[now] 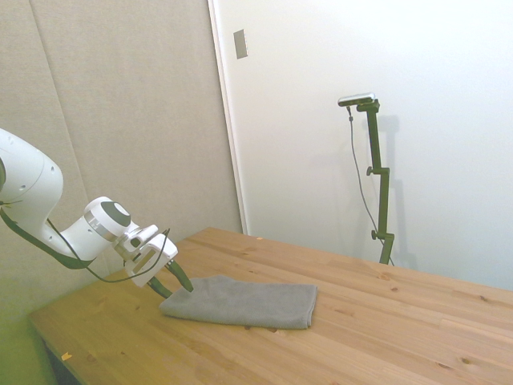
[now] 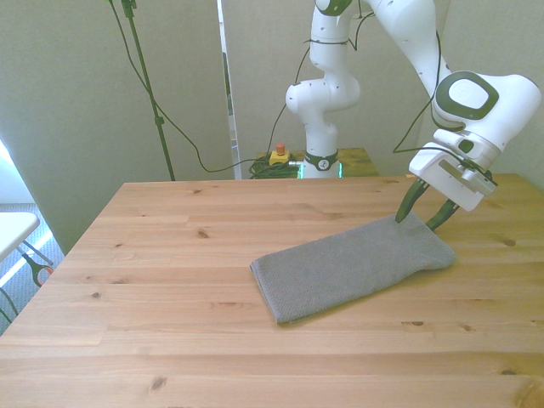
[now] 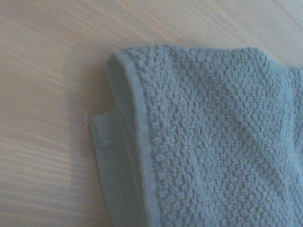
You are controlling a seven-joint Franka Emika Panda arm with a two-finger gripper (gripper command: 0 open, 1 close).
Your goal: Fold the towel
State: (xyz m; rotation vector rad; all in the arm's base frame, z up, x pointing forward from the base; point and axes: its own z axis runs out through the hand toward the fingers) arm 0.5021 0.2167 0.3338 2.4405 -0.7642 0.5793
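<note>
grey terry cloth, the towel (image 2: 353, 266) lies flat on the wooden table (image 2: 170, 255) as a long, narrow folded rectangle, set at a slant across the boards toward the front view's right. its surface is a nubbly, looped weave; in the wrist view the towel (image 3: 213, 142) shows a smoother hemmed band along one rounded corner, with a second layer's edge peeking out just beneath it, so the cloth is plainly doubled over. the end at the front view's left is cut square, the end at the front view's right is softly rounded.

white and smooth, the gripper (image 2: 427, 216) leans down at an angle over that rounded end. its two dark, slim fingers (image 2: 410, 204) are spread apart, about half as wide as the towel's narrow end, with their tips at the cloth's edge; nothing is clasped between them. from the side view the gripper (image 1: 171, 282) meets the towel (image 1: 244, 301) at its near-left end, low over the pale, knotty planks.
</note>
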